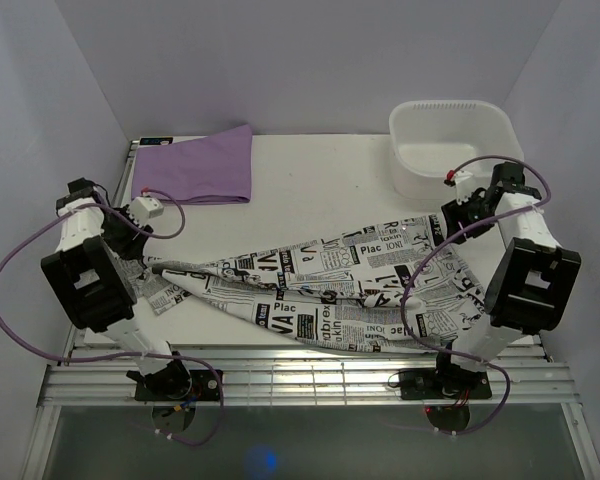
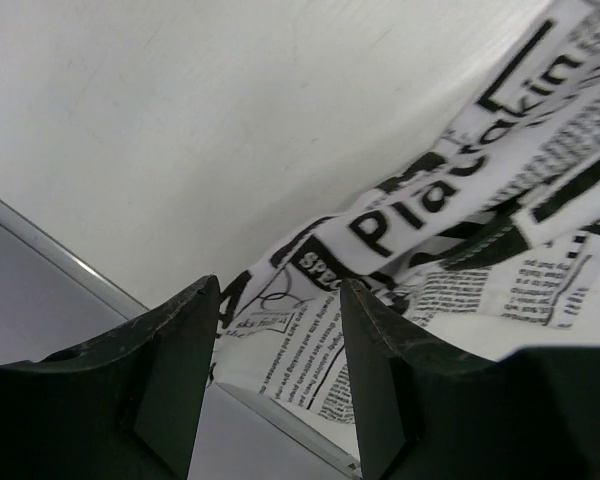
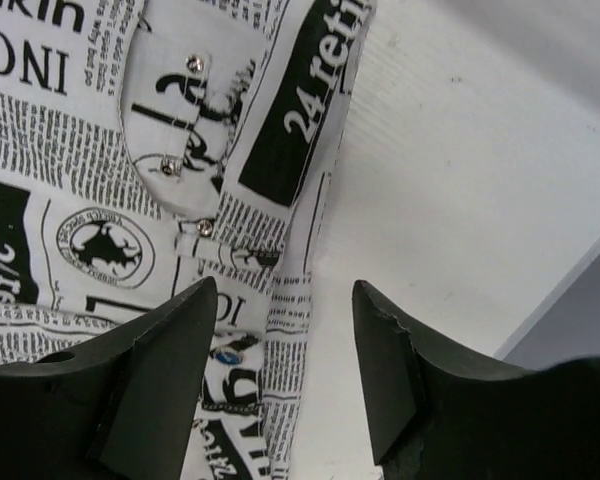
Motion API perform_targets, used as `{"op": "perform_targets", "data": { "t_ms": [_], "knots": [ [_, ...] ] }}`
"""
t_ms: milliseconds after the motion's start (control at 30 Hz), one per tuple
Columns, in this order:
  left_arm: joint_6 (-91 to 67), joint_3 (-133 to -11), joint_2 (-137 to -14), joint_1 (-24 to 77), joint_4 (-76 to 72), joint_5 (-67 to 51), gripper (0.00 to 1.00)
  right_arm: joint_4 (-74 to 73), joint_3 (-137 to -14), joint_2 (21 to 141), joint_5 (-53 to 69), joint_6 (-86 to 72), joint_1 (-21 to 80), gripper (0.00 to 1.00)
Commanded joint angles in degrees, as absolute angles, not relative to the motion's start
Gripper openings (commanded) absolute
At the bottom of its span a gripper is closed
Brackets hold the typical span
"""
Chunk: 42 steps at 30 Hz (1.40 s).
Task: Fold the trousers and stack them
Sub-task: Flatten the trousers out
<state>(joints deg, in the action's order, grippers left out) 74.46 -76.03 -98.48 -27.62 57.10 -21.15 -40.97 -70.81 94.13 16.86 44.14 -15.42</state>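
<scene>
A white table (image 1: 325, 180) carries newspaper-print trousers (image 1: 330, 285) lying rumpled across its near half, a folded purple cloth (image 1: 195, 165) at the far left and a white plastic tub (image 1: 430, 185) at the far right

Trousers (image 1: 320, 290) lie across near half of table (image 1: 320, 180), narrow end at left edge, wide end at right. Folded cloth (image 1: 195, 165) on far left corner, behind trousers, well apart. Tub (image 1: 450, 150) on far right corner, behind trousers' wide end, apart from them. Left gripper (image 2: 280, 290) above narrow end, over table's left edge. Right gripper (image 3: 285, 290) above trousers' right edge: left finger over fabric, right finger over bare table. Arm bases in front of trousers, at near edge.
</scene>
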Motion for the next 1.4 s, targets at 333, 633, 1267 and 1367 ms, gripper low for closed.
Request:
{"op": "perform_targets", "data": {
  "t_ms": [333, 633, 1267, 1367],
  "knots": [
    [78.75, -83.86, -113.81, -31.64, 58.11, -12.05, 0.61, -33.06, -69.90, 105.90, 18.90, 40.44, -9.23, 0.63],
    [70.68, -108.69, -124.79, -26.65, 57.13, -13.88, 0.00, -14.70, -56.71, 101.09, 1.77, 30.42, -17.04, 0.50],
    [74.35, -89.93, -109.87, -34.36, 76.56, -27.16, 0.66, -44.46, -66.97, 92.90, 14.15, 44.54, -17.84, 0.82],
    [73.14, -83.69, -108.46, -35.07, 73.40, -27.24, 0.65, -48.32, -66.45, 91.94, 12.57, 47.01, -17.75, 0.92]
  ]
}}
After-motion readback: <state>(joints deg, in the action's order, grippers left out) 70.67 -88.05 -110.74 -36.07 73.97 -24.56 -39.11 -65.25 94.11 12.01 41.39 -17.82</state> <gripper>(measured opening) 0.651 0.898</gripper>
